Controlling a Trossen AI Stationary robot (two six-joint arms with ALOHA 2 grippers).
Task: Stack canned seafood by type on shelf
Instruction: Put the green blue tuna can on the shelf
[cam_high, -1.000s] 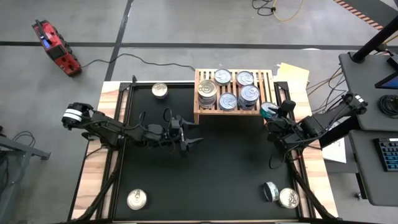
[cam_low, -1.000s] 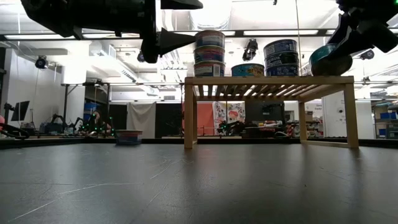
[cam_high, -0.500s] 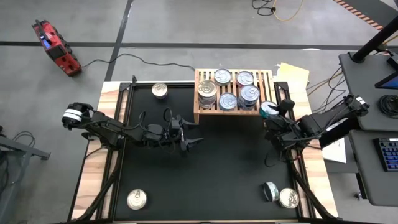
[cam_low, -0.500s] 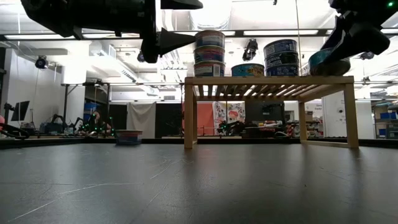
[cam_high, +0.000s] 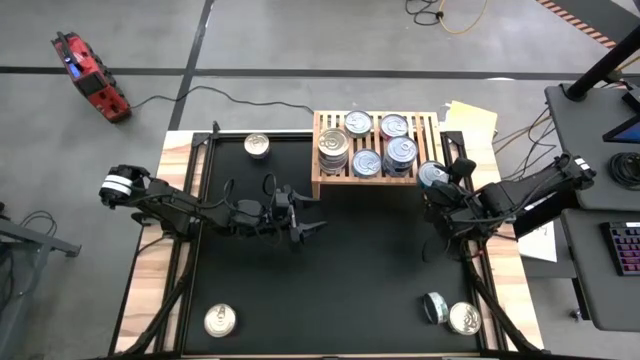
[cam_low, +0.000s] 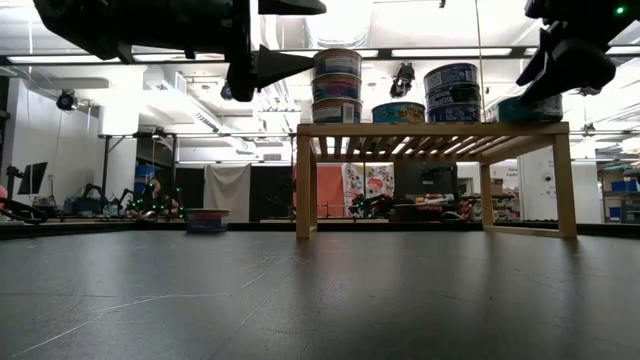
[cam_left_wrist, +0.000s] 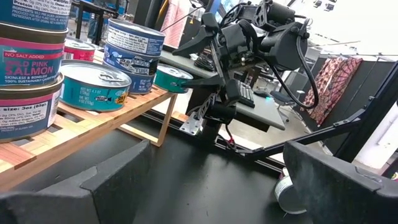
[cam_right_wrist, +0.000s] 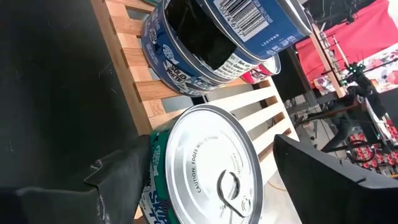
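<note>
The light-wood shelf (cam_high: 340, 186) stands at the far edge of the black mat and carries several tins, some of them stacked (cam_high: 333, 148). A teal tin (cam_right_wrist: 205, 168) with a silver lid rests flat on the shelf's near right corner (cam_low: 525, 108). My right gripper (cam_right_wrist: 211, 149) is open, one finger on either side of this tin (cam_high: 432, 175). My left gripper (cam_high: 316, 212) hovers open over the mat's middle, left of the shelf and above shelf height, holding nothing (cam_left_wrist: 217, 168).
Loose tins lie on the mat: one at the far left (cam_high: 257, 145), one at the near left (cam_high: 220, 320), two at the near right (cam_high: 450, 312). Bare mat lies between the arms. Papers (cam_high: 470, 120) sit right of the shelf.
My right gripper has opened and let go of the teal tin. The tin, tilted in the fingers a second ago, now lies flat on the shelf's near right corner. The gripper has turned a little and stayed beside the tin.
</note>
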